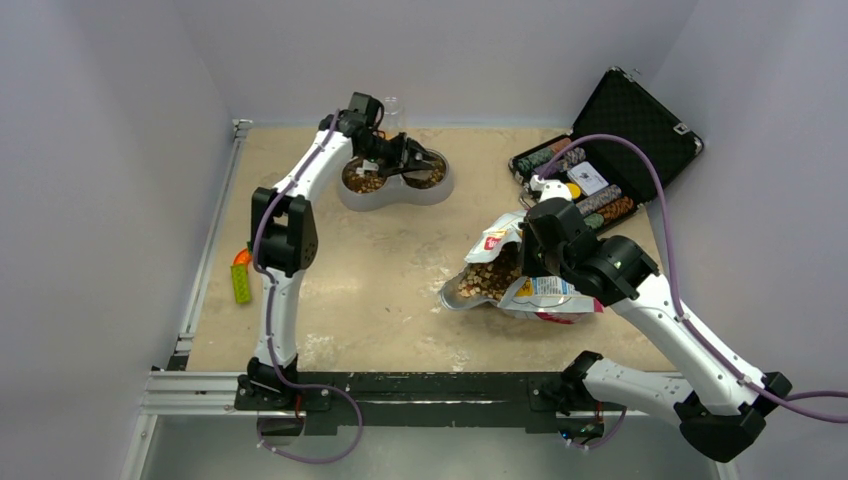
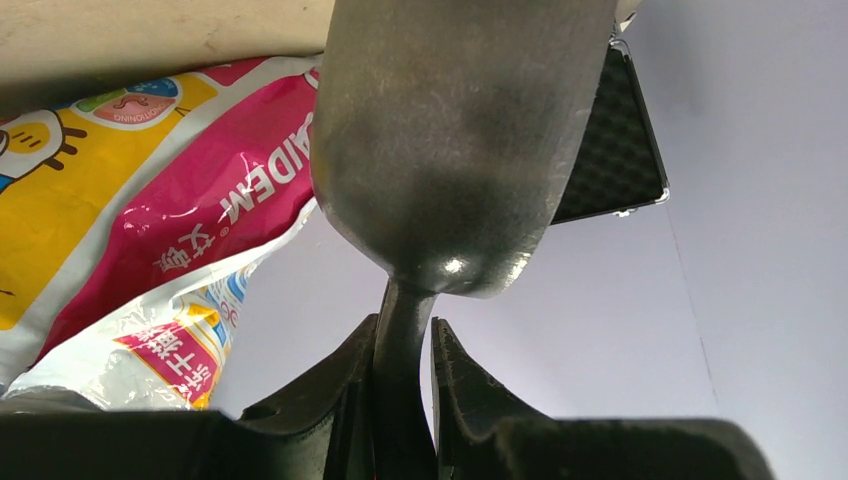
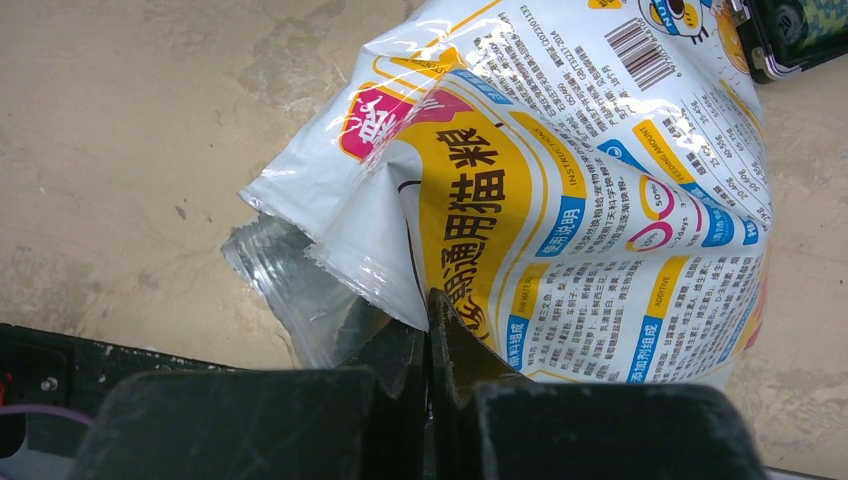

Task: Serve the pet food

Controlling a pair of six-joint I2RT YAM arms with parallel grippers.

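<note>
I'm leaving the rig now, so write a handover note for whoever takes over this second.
Left end effector: shut on the handle of the scoop, which is over the bowl.
Right end effector: shut on the edge of the bag by its open mouth; kibble shows inside.
Done: kibble lies in both halves of the bowl.
Left: scoop's load is hidden; probably tip out any rest, then park the scoop and release the bag.

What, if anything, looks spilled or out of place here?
The bag stands upright, mouth open, with pet food inside. The right gripper pinches the bag's edge. No clear spill shows.
</note>
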